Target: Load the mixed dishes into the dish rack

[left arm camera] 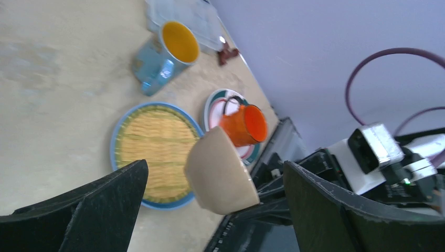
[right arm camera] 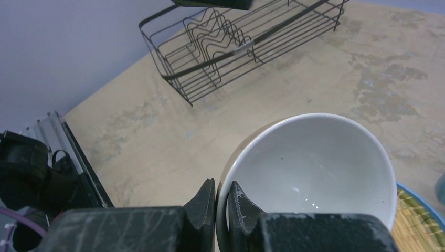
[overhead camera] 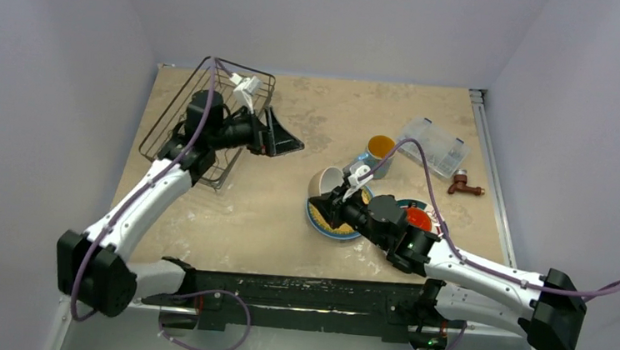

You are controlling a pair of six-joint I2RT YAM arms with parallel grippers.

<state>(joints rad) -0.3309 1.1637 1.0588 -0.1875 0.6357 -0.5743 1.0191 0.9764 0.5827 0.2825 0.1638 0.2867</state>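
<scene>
At the worktop's (overhead camera: 286, 223) middle right, the right hand (right arm camera: 223, 194) is closed on the rim of the cream cup (right arm camera: 315, 168).
The cup is tipped at the 10 o'clock edge of the yellow woven plate (left arm camera: 152, 147). From the cup, the blue mug (left arm camera: 160, 63) stands at 1 o'clock, the clear box (overhead camera: 434, 145) at 2, and the orange cup (left arm camera: 244, 123) on the teal-rimmed plate (left arm camera: 214, 107) at 4. The dish rack (right arm camera: 241, 47) sits well apart at 10 o'clock. The left hand (overhead camera: 283, 138) is beside it, spread wide and holding nothing.
</scene>
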